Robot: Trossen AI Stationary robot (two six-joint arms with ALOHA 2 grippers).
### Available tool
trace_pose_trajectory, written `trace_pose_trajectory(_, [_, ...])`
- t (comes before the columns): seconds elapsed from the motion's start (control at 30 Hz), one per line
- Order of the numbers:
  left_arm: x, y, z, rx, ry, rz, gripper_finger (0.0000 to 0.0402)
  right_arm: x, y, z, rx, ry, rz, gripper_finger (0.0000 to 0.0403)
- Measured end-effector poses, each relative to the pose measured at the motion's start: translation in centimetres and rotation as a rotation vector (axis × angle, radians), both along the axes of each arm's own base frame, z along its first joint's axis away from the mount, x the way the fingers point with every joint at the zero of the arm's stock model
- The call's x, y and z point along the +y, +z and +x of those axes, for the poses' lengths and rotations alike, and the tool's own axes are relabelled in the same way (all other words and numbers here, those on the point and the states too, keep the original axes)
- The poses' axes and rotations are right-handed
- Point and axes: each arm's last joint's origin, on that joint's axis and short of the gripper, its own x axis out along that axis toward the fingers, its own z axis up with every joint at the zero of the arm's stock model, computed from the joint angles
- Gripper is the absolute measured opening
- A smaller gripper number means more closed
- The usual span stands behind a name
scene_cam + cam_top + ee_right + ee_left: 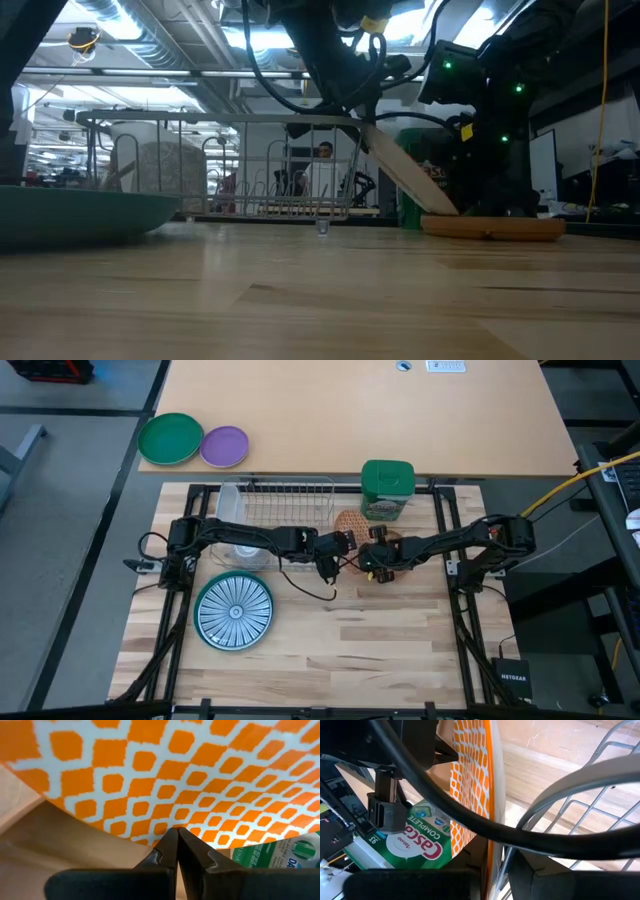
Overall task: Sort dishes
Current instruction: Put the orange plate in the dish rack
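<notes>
Teal-and-white striped plate (234,611): flat, table's left front. Left gripper (343,543): arm stretched rightward, fingers clamped on orange-patterned plate (405,172), tilted on edge mid-table. Right gripper (372,556): arm reaching leftward, fingers together under that plate.

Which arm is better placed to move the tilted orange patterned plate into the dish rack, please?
Left. The left tool is at the raised rim of the orange plate, and the rack lies on its side. The right tool is shut, under the plate's edge.
</notes>
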Motion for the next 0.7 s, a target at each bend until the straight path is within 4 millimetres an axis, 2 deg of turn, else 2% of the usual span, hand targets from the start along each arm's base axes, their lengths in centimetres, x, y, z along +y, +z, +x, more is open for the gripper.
trace_pose_trajectory(0.17, [0.0, 0.0, 0.0, -0.004, 0.002, 0.001, 0.0039, 0.0, 0.4, -0.3, -0.027, -0.061, 0.016, 0.0017])
trace_pose_trajectory(0.53, [0.0, 0.1, 0.1, -0.025, 0.021, -0.009, 0.0035, 0.2, 3.0, -2.5, -0.067, -0.178, 0.056, 0.0017])
trace_pose_trajectory(0.7, [0.0, 0.1, 0.3, -0.048, 0.025, -0.011, 0.0035, 0.4, 3.7, -3.5, -0.104, -0.312, 0.122, 0.0017])
